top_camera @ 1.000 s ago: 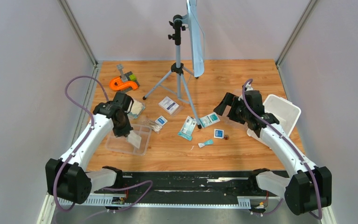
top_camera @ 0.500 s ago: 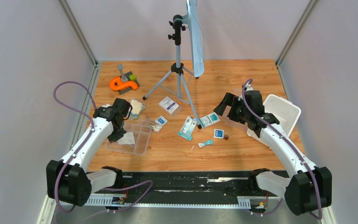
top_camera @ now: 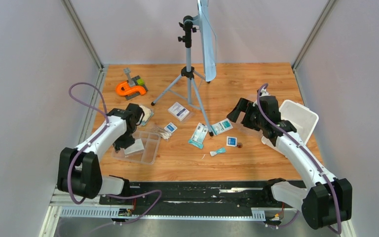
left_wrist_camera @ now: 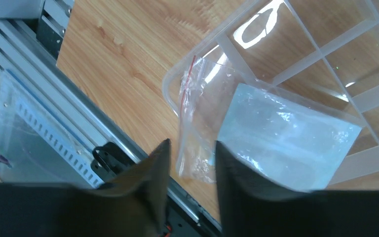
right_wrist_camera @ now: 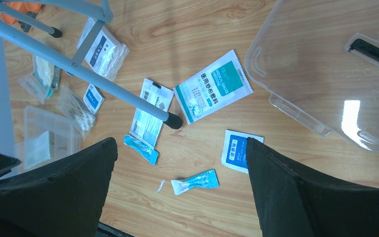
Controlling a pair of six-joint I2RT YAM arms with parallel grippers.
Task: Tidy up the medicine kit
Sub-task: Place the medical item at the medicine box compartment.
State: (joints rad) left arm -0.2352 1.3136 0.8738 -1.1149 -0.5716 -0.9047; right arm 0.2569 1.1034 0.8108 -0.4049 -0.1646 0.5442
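Note:
The clear divided tray lies at the front left. A clear zip bag with a white pad rests in it, one corner hanging over the rim. My left gripper hovers at that corner, jaws slightly open, not pinching it. The right gripper stands wide open above loose packets: a teal-white one, a blue square and a small teal sachet. The white tub sits at the right, the clear lid beside it.
A tripod stands mid-table; one leg's foot rests among the packets. An orange-and-grey tool lies at the back left. More packets lie between the arms: a boxed one, a swab bag and a gauze bag.
The left arm lowered the zip bag into the tray and its jaws parted from it. The right arm has not moved.

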